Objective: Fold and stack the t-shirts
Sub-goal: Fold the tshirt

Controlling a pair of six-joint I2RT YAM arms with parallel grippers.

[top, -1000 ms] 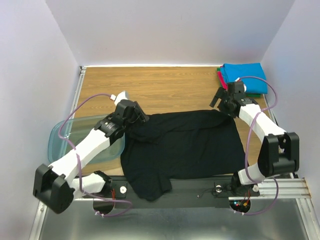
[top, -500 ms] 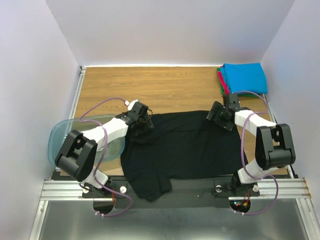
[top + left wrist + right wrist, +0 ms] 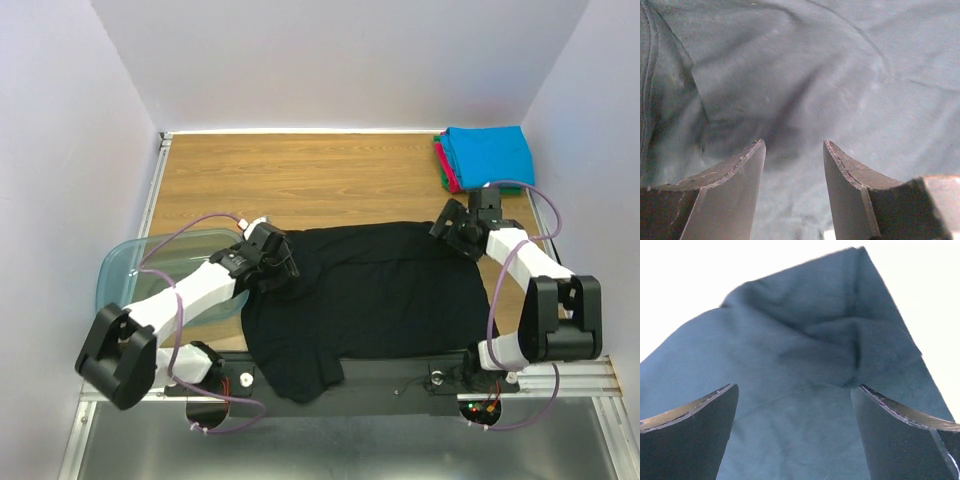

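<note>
A large black t-shirt (image 3: 370,290) lies spread flat on the wooden table, one sleeve hanging over the near edge. My left gripper (image 3: 280,262) is open over the shirt's far left shoulder; in the left wrist view its jaws (image 3: 794,145) stand apart just above the black cloth (image 3: 815,75). My right gripper (image 3: 452,228) is open at the shirt's far right corner. In the right wrist view its jaws (image 3: 795,387) are wide apart over a creased black hem corner. A stack of folded shirts (image 3: 490,155), bright blue on top with red-pink and green edges, sits at the back right corner.
A translucent blue-green plastic tub (image 3: 125,275) stands at the table's left edge, partly under my left arm. Bare wood (image 3: 300,180) lies behind the black shirt. White walls close in the table on three sides.
My left gripper has moved nearer along the shirt's left shoulder. My right gripper has come down from near the folded stack to the shirt's far right corner.
</note>
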